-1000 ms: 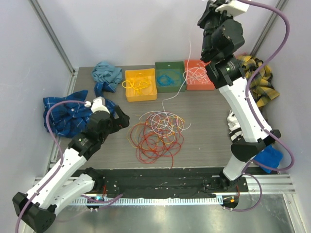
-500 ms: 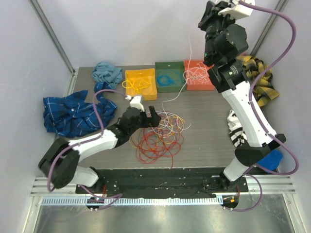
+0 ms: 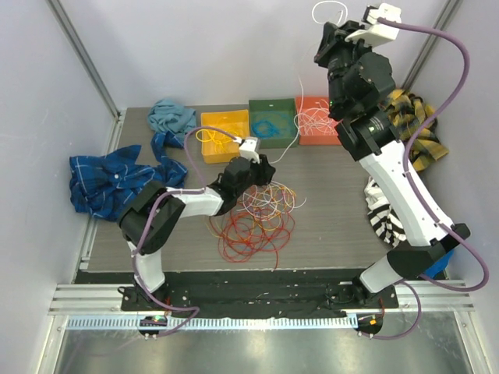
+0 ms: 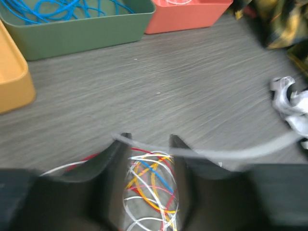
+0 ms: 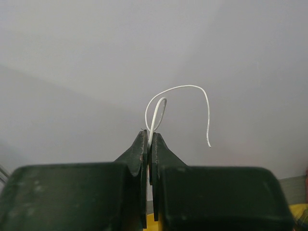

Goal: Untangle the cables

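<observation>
A second ago the left gripper sat drawn back beside the blue checked cloth; now it is stretched out over the far edge of the heap of cables, its fingers narrower than before but apart, with red, yellow, blue and white strands lying in the gap beneath them and nothing visibly pinched. The right gripper is still held high and stays pressed together on a white cable – a short loop curls above its tips, and the long end hangs away below it, passing as a blurred line just ahead of the left fingertips. Beyond the left gripper stand three bins in a row: the yellow bin nearest on its left holds yellow wires, the green bin straight ahead holds a blue wire, and the orange bin – under the raised right gripper – holds white wires.
</observation>
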